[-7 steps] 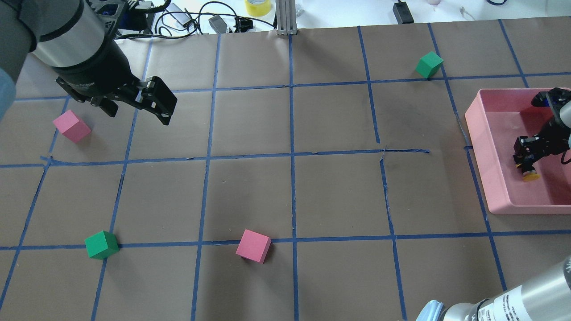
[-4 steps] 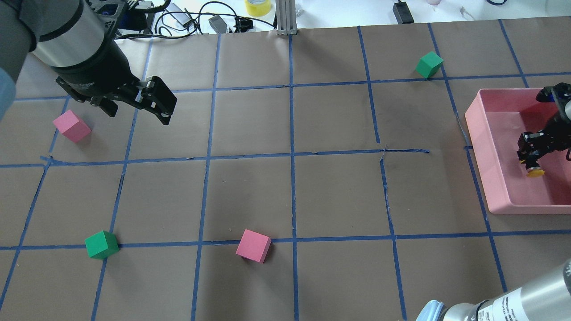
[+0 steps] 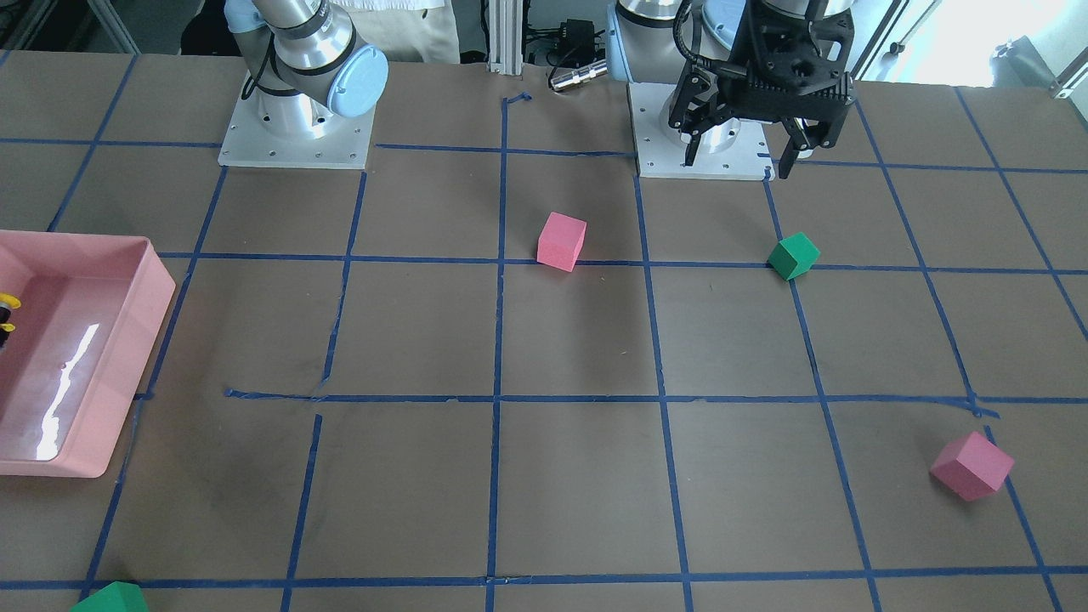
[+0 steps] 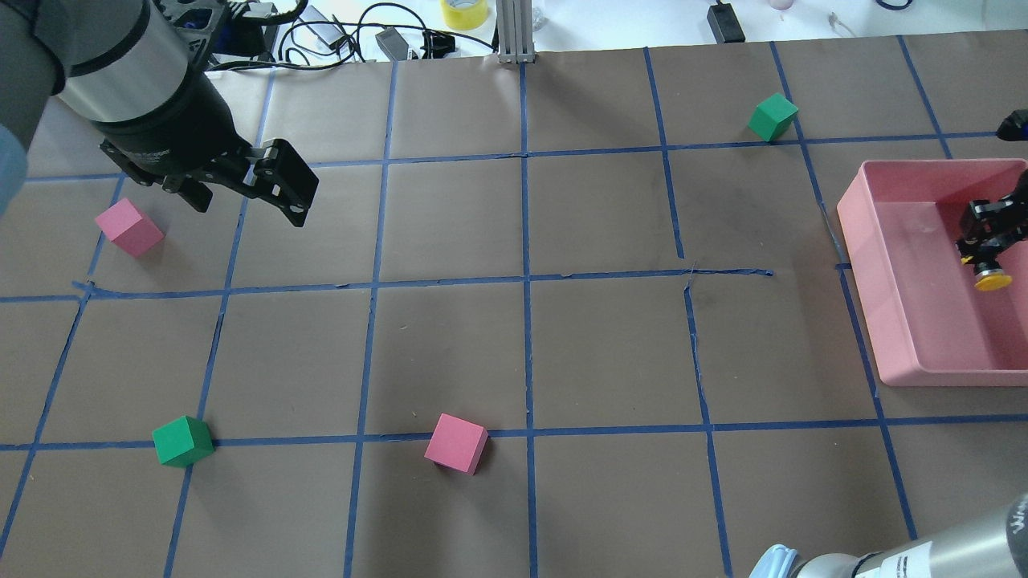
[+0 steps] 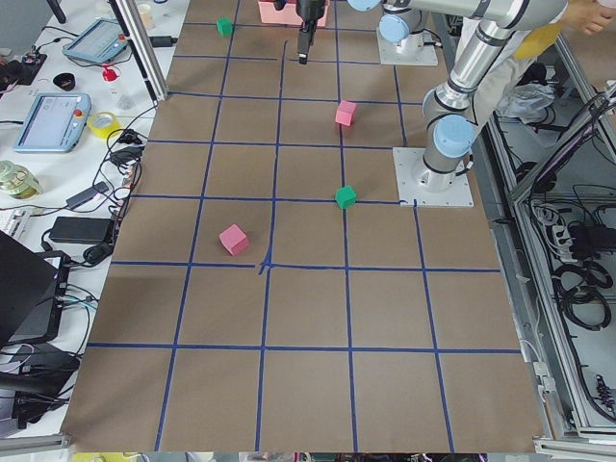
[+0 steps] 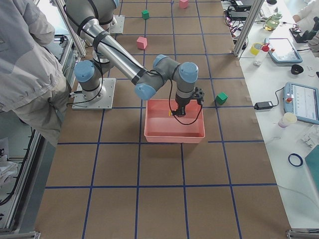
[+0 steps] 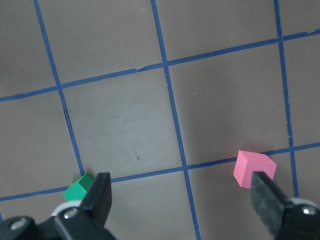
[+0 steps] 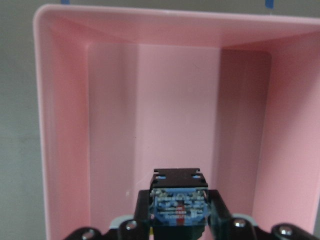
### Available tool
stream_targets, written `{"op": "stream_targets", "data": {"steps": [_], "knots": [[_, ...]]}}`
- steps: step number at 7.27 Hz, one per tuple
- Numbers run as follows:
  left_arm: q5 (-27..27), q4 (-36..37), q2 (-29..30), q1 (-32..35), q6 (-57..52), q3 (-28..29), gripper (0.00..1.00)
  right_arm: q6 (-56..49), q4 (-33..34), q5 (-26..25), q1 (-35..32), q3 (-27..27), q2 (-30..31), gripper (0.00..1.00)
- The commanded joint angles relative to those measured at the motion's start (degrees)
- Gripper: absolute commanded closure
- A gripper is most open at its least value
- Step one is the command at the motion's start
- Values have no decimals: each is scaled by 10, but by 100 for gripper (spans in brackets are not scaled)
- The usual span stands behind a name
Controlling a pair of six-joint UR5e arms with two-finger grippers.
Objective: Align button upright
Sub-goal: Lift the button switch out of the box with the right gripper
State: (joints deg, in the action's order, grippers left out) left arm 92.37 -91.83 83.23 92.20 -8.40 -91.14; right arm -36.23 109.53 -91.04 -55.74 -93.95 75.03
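The button shows its round yellow cap (image 4: 993,281) just below my right gripper (image 4: 985,255), which is shut on it over the pink tray (image 4: 861,241). In the right wrist view the button's base with its terminals (image 8: 179,201) faces the camera between the two fingers, so the cap points down toward the tray floor. The cap also shows at the left edge of the front-facing view (image 3: 8,301). My left gripper (image 4: 241,193) is open and empty, held above the table at the far left, next to a pink cube (image 4: 128,227).
A green cube (image 4: 183,441) and a second pink cube (image 4: 456,443) sit near the front. Another green cube (image 4: 773,116) sits at the back right, left of the tray's far corner. Cables and tape lie beyond the table's back edge.
My right gripper has risen with the button and moved to the right and farther back over the tray. The left arm has not moved.
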Motion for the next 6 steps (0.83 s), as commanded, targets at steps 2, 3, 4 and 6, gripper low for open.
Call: {"op": "stream_targets", "data": {"steps": [2, 3, 4, 6], "knots": [[0, 0, 0, 0, 1, 0, 0, 56, -97, 0, -121, 106, 13, 100], [1, 0, 0, 0, 0, 0, 0, 126, -92, 2, -185, 105, 13, 100], [1, 0, 0, 0, 0, 0, 0, 214, -91, 7, -250, 105, 7, 100], [2, 0, 0, -1, 1, 2, 0, 388, -67, 9, -374, 98, -13, 100]]}}
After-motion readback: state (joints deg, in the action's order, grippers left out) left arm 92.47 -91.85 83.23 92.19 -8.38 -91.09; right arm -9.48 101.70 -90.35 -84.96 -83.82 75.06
